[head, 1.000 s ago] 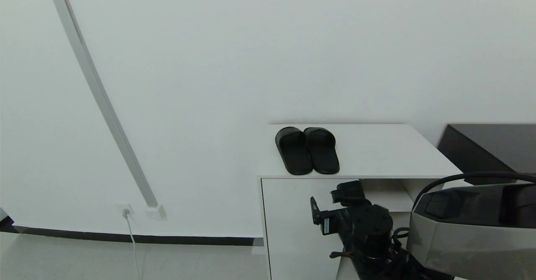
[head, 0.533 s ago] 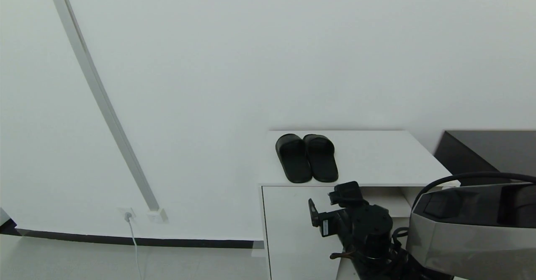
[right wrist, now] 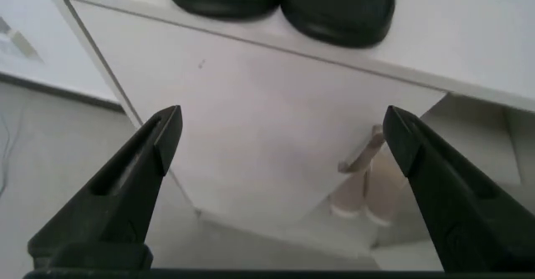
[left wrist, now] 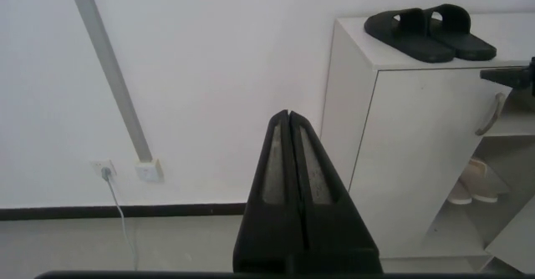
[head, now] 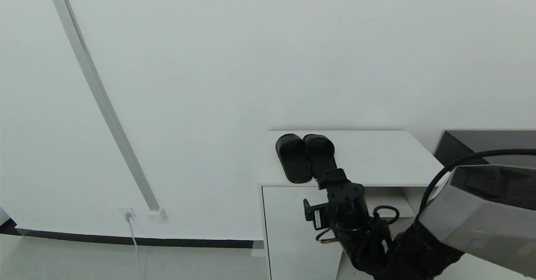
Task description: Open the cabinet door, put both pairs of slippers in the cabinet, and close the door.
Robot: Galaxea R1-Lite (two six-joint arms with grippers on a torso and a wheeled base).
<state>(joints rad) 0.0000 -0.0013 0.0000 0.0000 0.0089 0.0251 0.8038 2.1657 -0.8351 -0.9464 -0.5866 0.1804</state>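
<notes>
Right arm edged forward since half a second ago: my right end effector is now at the near edge of the cabinet top, fingers spread wide, holding nothing. The black slippers sit side by side, touching, at 11 o'clock from it. Likely light, bendy foam, slightly grippy; I'd pinch both straps together. Count: two black slippers on top, one pale pair on a lower shelf inside. Meanwhile my left end effector is closed, empty.

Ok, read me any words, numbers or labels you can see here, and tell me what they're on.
No text can be read in these views.
White sticker on the right arm: print too small to read.
Black slippers, white cabinet, wall socket: no visible print.
</notes>
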